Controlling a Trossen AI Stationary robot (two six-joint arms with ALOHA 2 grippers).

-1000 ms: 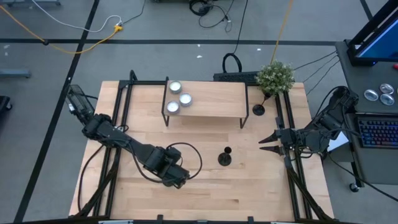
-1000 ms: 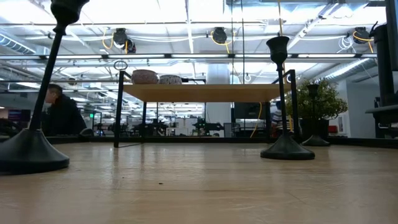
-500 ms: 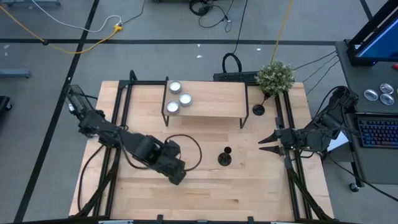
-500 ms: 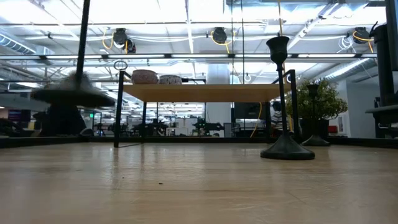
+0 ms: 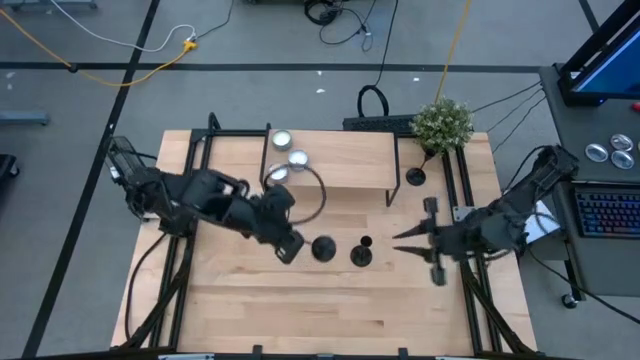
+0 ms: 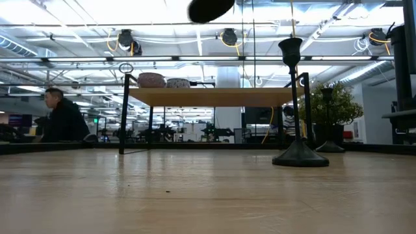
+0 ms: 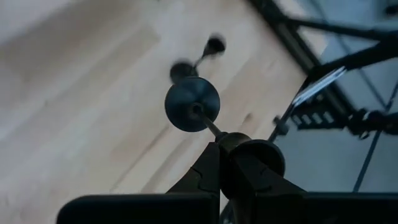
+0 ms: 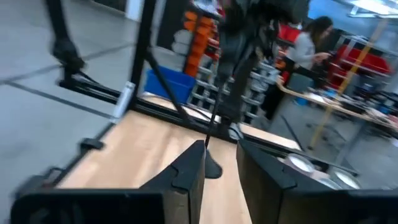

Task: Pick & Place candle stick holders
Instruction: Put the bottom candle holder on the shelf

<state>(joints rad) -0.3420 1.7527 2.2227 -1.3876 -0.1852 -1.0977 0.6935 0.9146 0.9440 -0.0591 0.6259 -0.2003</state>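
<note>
While one matte black candle stick holder w/ round disc base point(image 5: 323, 248) hangs off the table, its thin stem pinched in the left gripper point(image 7: 219, 163), the base faces away from the wrist cam, so the piece looks tilted well off upright. From the low cam only a dark blurred base point(image 6: 210, 9) shows high above the wood. Left gripper jaws are closed down on the stem just under the cup end; no gap seen betw. fingers and stem. A 2nd black disc-base holder point(image 5: 361, 253) stands upright on the light wooden table point(image 5: 330, 310), just beside the carried one, mid-table. A 3rd black holder point(image 5: 415, 177) stands near the small green potted plant point(image 5: 442, 122) at the far right corner. Right gripper point(image 5: 400, 238) sits right of the 2nd holder, pointing at it; fingers parted, nothing held. A low wooden shelf on a black wire frame point(image 5: 345, 157) at the back carries small silver tealight cups point(image 5: 281, 139). Risks (judgement): grip is on a thin stem w/ a heavy base outboard, so it may rotate or slip in the jaws; the carried base is close to the 2nd holder and could knock it over; the two arms are converging on the same spot, so collision is poss.; a tilted set-down would likely topple.
</note>
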